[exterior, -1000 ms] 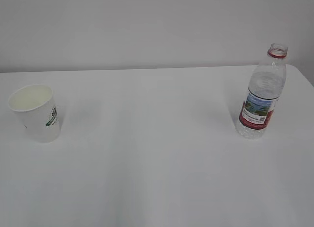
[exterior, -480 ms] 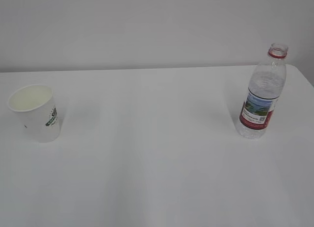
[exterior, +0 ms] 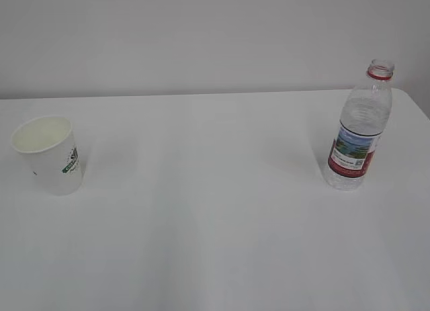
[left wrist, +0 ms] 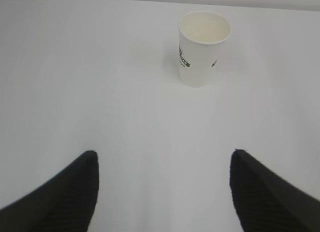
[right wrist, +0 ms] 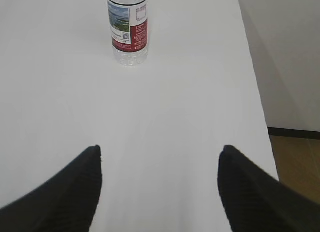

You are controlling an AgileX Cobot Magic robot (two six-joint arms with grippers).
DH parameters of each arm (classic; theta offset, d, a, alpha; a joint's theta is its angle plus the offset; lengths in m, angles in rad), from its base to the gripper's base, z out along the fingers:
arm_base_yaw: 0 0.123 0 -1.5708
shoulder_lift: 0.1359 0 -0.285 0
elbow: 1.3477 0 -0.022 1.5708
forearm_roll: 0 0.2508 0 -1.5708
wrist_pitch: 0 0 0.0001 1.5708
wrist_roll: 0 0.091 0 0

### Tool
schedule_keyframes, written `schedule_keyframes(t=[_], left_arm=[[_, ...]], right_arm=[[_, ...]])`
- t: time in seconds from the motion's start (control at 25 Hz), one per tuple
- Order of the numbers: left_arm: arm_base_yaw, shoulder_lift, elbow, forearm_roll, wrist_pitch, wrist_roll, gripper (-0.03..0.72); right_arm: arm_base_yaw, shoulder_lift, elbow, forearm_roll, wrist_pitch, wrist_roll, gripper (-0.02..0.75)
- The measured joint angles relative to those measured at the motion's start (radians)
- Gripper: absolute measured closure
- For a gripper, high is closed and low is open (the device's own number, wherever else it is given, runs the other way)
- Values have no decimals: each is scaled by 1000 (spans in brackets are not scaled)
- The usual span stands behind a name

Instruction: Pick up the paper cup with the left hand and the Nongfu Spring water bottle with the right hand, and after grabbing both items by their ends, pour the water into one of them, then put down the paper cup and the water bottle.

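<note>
paper cup [exterior: 48, 154] upright at far left of the white table [exterior: 215, 244], bottle [exterior: 358, 129] upright, uncapped, far right. nothing picked up yet, looks like the reach-in step. left gripper [left wrist: 165, 192] fingers spread, empty, cup ahead. right gripper [right wrist: 160, 187] same, bottle ahead. next: each closes in and clamps. plain white wall [exterior: 201, 35], wood floor [right wrist: 297, 162] past the table edge.

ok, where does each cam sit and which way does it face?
Exterior: in front of the white table, looking down at a slant toward the wall; paper cup left, Nongfu Spring water bottle right; no robot parts.
Left wrist: above the table behind the open left gripper, facing the cup.
Right wrist: behind the open right gripper, facing the bottle, table edge at right.
Each wrist view shares its object with the exterior.
</note>
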Motion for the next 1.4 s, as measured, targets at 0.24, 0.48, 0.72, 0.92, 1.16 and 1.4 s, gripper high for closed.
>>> schedule_keyframes(t=[0.24, 0.48, 0.72, 0.92, 1.16, 1.4], left_arm=[[0, 0, -15, -14, -62, 0, 101], [0, 81, -30, -53, -130, 0, 127], [0, 272, -30, -57, -348, 0, 148], [0, 405, -30, -78, -525, 32, 149], [-15, 519, -30, -82, -688, 124, 149], [-64, 618, -30, -80, -859, 154, 131]], right_arm=[[0, 0, -8, 2, -9, 0, 188], [0, 0, -36, 48, -56, 0, 194], [0, 84, -85, 56, -215, 0, 197], [0, 236, -88, 82, -365, 0, 197], [0, 399, -88, 101, -601, 0, 199], [0, 515, -88, 102, -782, 0, 199]])
